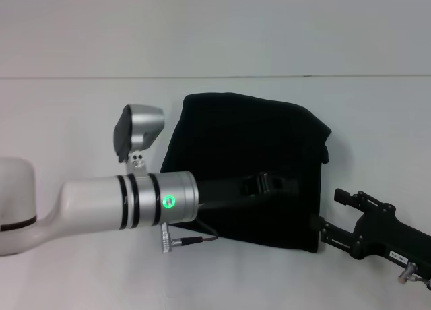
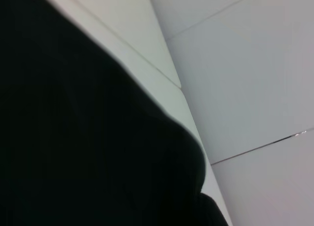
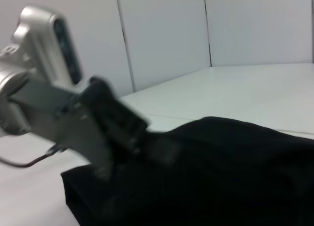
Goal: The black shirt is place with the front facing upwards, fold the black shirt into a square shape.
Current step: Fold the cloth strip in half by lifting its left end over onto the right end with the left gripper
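White tabletop [image 1: 67, 108] carries the black shirt [image 1: 249, 141], already squarish: soft, limp, light. Pinch corners. Left hand [image 1: 273, 184] above it, right hand [image 1: 330, 232] beside; left grip unclear, right open.

Black shirt [image 1: 249, 168] folded into rough square on white table [image 1: 74, 114], centre of view. Left gripper [image 1: 279, 185] reaches in from 9 o'clock, over shirt's middle, black against black cloth; finger state unclear. Right gripper [image 1: 330, 222] at 4 o'clock, at shirt's near right corner; contact unclear.
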Motion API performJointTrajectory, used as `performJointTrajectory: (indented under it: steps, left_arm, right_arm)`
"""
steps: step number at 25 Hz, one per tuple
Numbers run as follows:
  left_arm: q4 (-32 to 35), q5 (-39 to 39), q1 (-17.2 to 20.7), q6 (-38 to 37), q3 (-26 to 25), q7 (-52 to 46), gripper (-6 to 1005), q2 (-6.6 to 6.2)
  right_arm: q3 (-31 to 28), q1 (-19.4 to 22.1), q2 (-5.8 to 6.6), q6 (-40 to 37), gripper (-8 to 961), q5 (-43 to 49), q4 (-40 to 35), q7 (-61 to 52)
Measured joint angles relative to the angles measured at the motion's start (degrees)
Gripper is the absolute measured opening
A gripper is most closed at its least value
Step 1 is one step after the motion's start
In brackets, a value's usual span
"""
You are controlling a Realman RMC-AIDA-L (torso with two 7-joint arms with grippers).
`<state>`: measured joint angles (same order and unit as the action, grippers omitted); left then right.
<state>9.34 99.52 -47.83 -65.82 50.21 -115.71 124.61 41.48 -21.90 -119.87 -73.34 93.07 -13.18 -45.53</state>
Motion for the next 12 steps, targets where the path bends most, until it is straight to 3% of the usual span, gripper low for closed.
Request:
performJointTrajectory:
  steps: [7, 12]
  left_arm:
    - [2.43, -0.71, 2.59, -3.18, -0.14, 0.26, 32, 0.03]
    - [3.1, -1.12, 2.66, -5.87, -0.1, 1.36, 31, -0.02]
  right_arm:
    - [-1.51, -1.36, -0.36, 2.36, 809, -0.01, -0.01, 0.02]
    - [-2.84, -5.15, -0.54, 7.79, 809, -0.66, 1.77, 0.15]
